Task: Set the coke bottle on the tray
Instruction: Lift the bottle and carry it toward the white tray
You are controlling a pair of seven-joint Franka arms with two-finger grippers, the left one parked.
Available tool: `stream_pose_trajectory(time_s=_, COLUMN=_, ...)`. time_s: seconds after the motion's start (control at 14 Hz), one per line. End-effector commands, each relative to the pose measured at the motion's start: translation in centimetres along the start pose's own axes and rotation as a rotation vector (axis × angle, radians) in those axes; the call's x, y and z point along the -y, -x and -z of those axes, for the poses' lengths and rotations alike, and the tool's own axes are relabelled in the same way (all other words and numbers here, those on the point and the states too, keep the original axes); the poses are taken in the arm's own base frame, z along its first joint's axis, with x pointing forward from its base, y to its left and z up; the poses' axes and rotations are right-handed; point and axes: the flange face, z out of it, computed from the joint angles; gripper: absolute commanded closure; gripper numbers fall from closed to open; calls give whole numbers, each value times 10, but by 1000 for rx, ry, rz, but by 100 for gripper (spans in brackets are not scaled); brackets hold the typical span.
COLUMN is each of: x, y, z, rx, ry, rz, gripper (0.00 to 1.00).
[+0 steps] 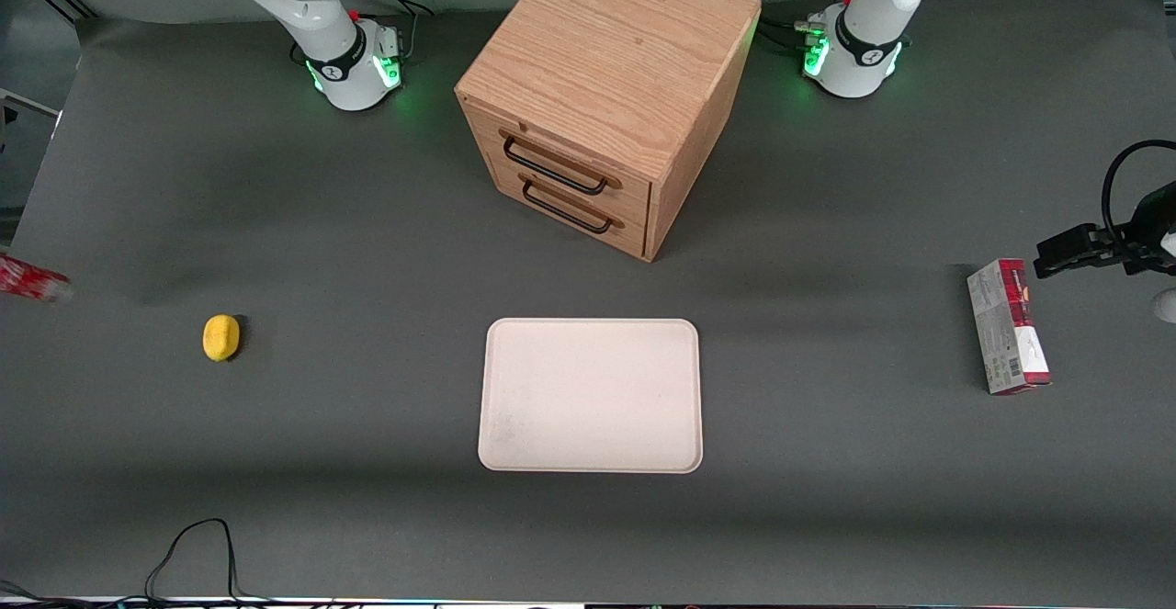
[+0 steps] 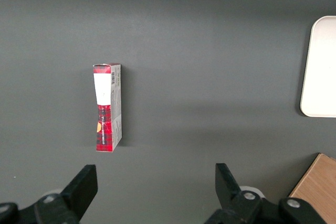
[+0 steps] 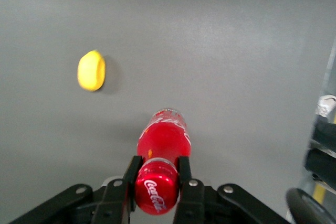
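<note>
I have the jaws of the gripper (image 3: 156, 182) pinching the small red coke bottle (image 3: 161, 156) at its cap (at the working arm's end of the tabletop); the cream-white rectangular tray (image 1: 590, 395) lies well apart, toward mid-tabletop.

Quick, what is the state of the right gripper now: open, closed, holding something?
Right gripper: closed on the coke bottle near its cap, at the working arm's end of the table, not yet at the tray.

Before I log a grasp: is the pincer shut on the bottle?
Yes. The pincer is shut on the bottle, fingers pressing its cap.
</note>
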Motion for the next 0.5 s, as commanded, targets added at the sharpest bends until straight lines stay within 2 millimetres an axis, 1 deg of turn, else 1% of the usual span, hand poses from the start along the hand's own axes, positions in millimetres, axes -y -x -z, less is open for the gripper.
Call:
stream_pose_trajectory(time_s=0.0, x=21, y=6, z=90, rx=18, ry=43, rz=52, gripper=97)
stream_pose_trajectory(time_s=0.07, x=29, y=9, z=118, rx=9, ry=56, rz=60, gripper=97)
stream_pose_trajectory(time_s=0.14, x=36, y=12, z=138, rx=4, ry=63, rz=65, gripper=97)
stream_pose_trajectory(time_s=0.21, x=43, y=12, z=147, rx=6, ry=62, rz=69, gripper=97)
stream_pose_trajectory(time_s=0.29, x=49, y=6, z=147, rx=3, ry=53, rz=74, gripper=97)
stream_pose_trajectory(time_s=0.36, x=58, y=-4, z=146, rx=-5, ry=44, rz=65, gripper=97)
stream_pose_trajectory(time_s=0.43, x=85, y=-31, z=141, rx=-1, ry=39, rz=90, gripper=97)
